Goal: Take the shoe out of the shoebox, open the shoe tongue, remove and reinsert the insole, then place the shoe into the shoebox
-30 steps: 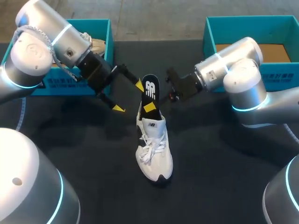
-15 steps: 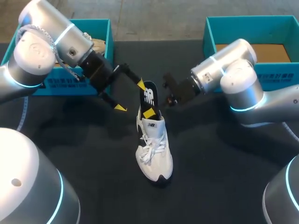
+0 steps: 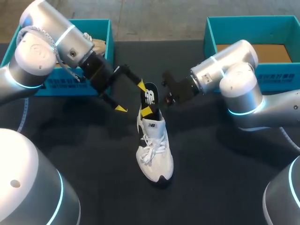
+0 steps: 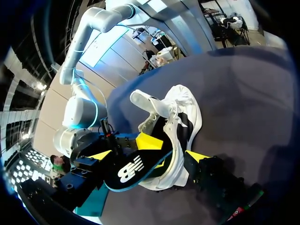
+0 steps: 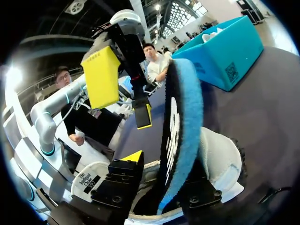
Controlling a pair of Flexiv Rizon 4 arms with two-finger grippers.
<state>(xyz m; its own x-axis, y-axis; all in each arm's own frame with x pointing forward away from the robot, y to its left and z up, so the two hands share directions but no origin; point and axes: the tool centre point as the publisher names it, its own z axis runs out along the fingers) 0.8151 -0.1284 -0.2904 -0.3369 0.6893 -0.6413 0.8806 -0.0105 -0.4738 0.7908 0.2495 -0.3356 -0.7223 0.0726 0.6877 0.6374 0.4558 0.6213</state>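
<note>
The white shoe [image 3: 154, 150] stands on its sole in the middle of the dark table [image 3: 225, 178]. Its toe points to the near edge and its heel points to the boxes. It is outside of both boxes, and its laces are loose on the top.

The black insole [image 3: 150, 96] with a blue underside stands almost upright out of the shoe opening. Its lower end is inside the shoe and its upper end is in the air above the heel.

The right gripper [image 3: 152, 105] comes from the right side and has its fingers partly open around the insole. One yellow tip lies on the printed face, just above the opening, and the other finger is behind the blue side. In the right wrist view the insole [image 5: 180, 117] is seen by its edge between the fingers of this gripper [image 5: 164, 164], with the shoe [image 5: 220, 159] under it.

The left gripper [image 3: 131, 97] hangs just beside the shoe, on its left, with the fingers spread wide and nothing in them. One tip is near the upper edge of the insole; the other is apart from the shoe, over the bare table. In the left wrist view the shoe [image 4: 183, 117] and the insole [image 4: 131, 171] lie ahead of this gripper [image 4: 149, 156].

The left shoebox [image 3: 108, 42] is at the far left of the table, with a second shoe [image 3: 95, 46] inside. The right shoebox [image 3: 208, 37] is at the far right and shows a brown bottom.
</note>
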